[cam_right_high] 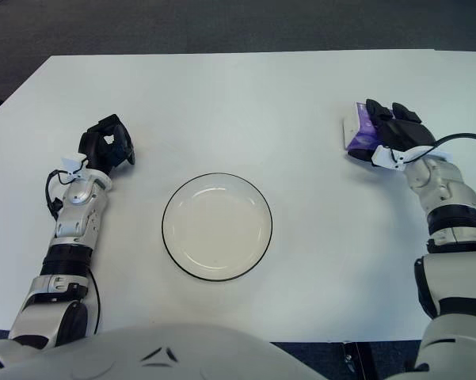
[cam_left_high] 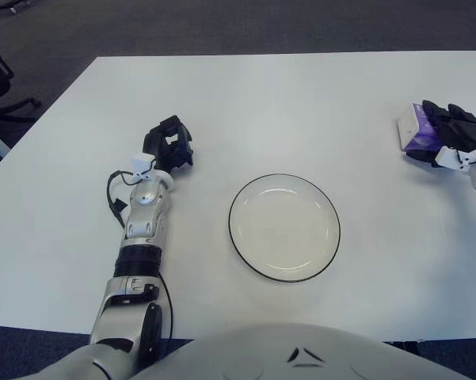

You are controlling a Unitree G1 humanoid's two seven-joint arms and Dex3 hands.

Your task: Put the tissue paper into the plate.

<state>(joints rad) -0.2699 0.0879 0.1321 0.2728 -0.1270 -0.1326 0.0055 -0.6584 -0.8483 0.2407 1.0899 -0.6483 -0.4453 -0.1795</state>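
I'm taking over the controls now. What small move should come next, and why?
Probably close the right hand's fingers on the tissue pack before carrying it left toward the plate. The fingers seem still open around the pack, and the plate holds nothing. The left hand is left of the plate.

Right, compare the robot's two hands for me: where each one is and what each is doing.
The right hand is at the table's far right, fingers still open around the purple and white tissue pack; the left hand is on the left, fingers curled and holding nothing. The right hand sits farther from the round white black-rimmed plate than the left hand does. Both are black three-finger hands over the white table.
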